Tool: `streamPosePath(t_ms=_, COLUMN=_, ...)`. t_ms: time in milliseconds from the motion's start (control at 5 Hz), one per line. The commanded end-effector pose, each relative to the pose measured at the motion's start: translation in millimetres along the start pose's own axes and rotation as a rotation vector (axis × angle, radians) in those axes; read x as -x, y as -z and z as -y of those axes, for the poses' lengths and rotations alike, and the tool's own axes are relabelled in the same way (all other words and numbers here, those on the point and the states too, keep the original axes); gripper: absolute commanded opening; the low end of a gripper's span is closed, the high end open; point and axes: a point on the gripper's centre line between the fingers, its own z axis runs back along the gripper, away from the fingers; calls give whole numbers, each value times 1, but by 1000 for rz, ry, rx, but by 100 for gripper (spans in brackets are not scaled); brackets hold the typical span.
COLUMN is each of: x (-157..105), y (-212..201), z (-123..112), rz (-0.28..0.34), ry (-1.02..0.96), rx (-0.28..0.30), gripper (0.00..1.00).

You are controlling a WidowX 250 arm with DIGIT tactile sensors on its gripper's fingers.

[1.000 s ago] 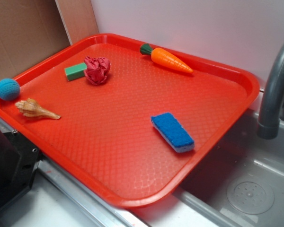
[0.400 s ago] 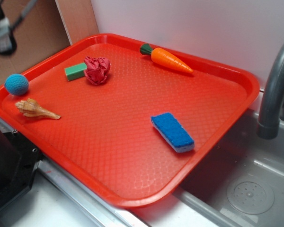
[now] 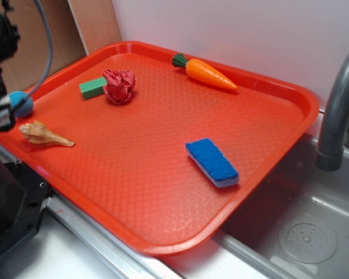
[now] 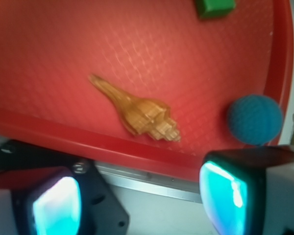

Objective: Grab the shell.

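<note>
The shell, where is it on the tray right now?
In the exterior view the shell lies at the tray's left edge, just below the blue ball, with the open gripper above it.

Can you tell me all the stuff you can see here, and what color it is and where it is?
shell: 1, tan, near the tray's left edge, thin tip pointing toward the middle
ball: 1, blue, at the tray's left rim, just behind the shell
block: 1, green, back left of the tray, touching the red cloth
cloth: 1, red, crumpled, right beside the block
carrot: 1, orange with a green top, back of the tray
sponge: 1, blue, front right part of the tray
tray: 1, red, sitting over the sink edge
faucet: 1, grey, at the far right
gripper: 1, black, jaws open, off the tray's left edge near the shell
</note>
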Motion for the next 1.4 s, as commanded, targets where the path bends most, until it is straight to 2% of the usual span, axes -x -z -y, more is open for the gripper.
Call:
streamPosePath(t_ms=0, x=-24, y=35, z=-30, rz=66, ry=58, rx=14, gripper=100)
streamPosePath(t_ms=200, x=-34, y=43, z=-27, rz=51, ry=106, rx=13, gripper=100)
streamPosePath(t_ms=400, x=-34, y=60, z=-13, rz=9, ry=126, rx=47, gripper=100)
streamPosePath(t_ms=600, x=-32, y=56, z=-12, rz=25, ry=96, rx=46, gripper=0)
streamPosePath(t_ms=800, x=-33, y=57, z=-11, rz=16, ry=98, rx=39, gripper=0)
streamPosePath(t_ms=1000, x=-46, y=33, z=-9, rz=14, ry=97, rx=20, gripper=0)
streamPosePath(t_ms=1200, x=-77, y=-20, z=-4, rz=96, ry=28, rx=-49, gripper=0)
